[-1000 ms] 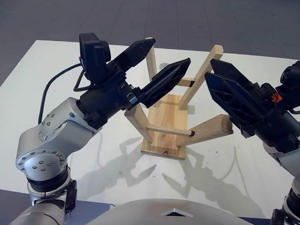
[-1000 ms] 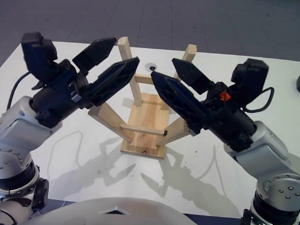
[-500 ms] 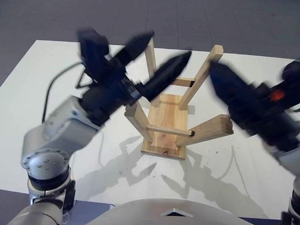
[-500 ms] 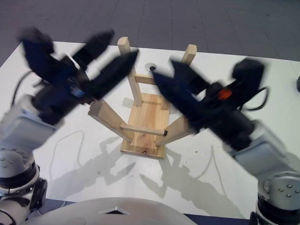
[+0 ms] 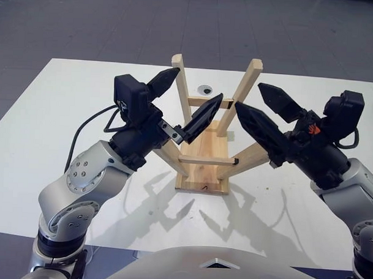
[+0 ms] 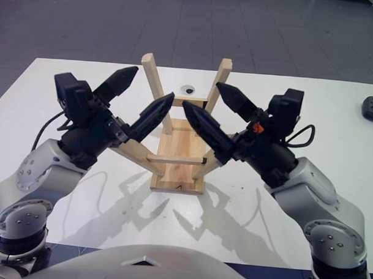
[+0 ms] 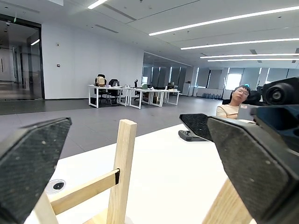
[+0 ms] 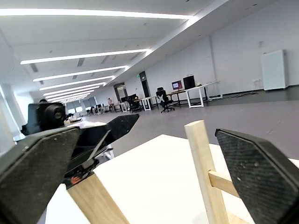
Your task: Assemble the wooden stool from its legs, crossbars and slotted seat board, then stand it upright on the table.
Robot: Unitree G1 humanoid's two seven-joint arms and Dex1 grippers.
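Pine stool [image 5: 207, 159] stands inverted mid-table [image 5: 71, 92], seat board [image 5: 200, 184] down and legs [image 5: 242, 92] pointing up. Our left gripper [image 5: 197, 85] and right gripper [image 5: 249, 96] flank it with jaws spread wide, each equally near its own front leg.

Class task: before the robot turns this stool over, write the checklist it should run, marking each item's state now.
1. Legs and crossbars joined to the seat board: ok.
2. Stool upright: not ok; it rests on the seat board, legs up.
3. Left gripper open: ok.
4. Right gripper open: ok.
5. A gripper shut on a leg: not ok; neither is.
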